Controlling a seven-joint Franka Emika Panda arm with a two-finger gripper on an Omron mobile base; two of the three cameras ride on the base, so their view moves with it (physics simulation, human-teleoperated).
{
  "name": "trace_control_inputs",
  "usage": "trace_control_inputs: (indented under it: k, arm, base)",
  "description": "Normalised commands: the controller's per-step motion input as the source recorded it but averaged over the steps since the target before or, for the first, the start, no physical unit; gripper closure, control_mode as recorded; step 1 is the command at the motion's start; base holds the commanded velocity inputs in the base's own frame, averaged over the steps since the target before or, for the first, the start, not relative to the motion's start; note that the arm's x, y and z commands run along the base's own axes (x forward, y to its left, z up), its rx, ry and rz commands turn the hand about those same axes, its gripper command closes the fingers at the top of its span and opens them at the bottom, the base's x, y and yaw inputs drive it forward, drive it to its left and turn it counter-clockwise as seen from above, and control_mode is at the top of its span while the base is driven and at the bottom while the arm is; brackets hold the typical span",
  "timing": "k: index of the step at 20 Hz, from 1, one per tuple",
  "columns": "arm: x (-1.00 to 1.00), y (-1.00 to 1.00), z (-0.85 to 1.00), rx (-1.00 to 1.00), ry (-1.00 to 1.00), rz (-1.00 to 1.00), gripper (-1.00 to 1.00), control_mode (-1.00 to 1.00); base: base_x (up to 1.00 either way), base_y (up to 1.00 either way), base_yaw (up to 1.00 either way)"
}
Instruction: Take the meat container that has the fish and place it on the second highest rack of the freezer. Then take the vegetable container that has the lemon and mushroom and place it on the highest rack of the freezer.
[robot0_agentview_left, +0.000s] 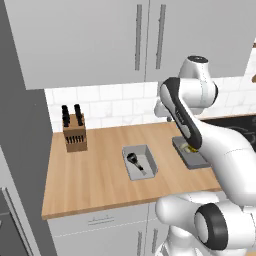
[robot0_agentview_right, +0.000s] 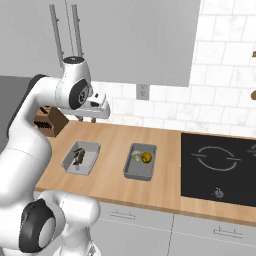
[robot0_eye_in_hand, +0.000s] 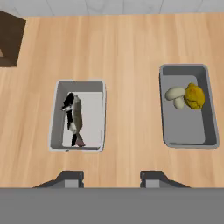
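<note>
On the wooden counter (robot0_eye_in_hand: 127, 48) sit two grey trays, apart: the fish (robot0_eye_in_hand: 74, 118) tray (robot0_eye_in_hand: 54, 127) toward the knife block (robot0_agentview_right: 48, 121), the lemon (robot0_eye_in_hand: 194, 96) and mushroom (robot0_eye_in_hand: 176, 95) tray (robot0_eye_in_hand: 188, 131) toward the hob (robot0_agentview_right: 218, 167). The claw (robot0_eye_in_hand: 113, 178) hangs above, fingers parted, empty.

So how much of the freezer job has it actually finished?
Nothing yet. The fish container and the lemon and mushroom container both sit on the wooden counter. The gripper hovers above them, open and empty. Both freezer trips remain.
</note>
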Motion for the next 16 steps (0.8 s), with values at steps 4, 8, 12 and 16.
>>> trace_control_inputs:
  k: [4, 8, 12, 16]
  arm:
    - [-0.33, 0.01, -0.23, 0.0, 0.0, 0.0, -1.0, -1.0]
    - [-0.51, 0.09, -0.42, 0.0, 0.0, 0.0, -1.0, -1.0]
    - [-0.25, 0.03, -0.5, 0.01, 0.0, 0.22, -1.0, -1.0]
    - [0.01, 0.09, -0.53, 0.01, 0.0, 0.53, -1.0, -1.0]
  base:
    - [0.0, 0.0, 0.0]
    - [0.0, 0.0, 0.0]
    - [0.0, 0.0, 0.0]
    - [0.0, 0.0, 0.0]
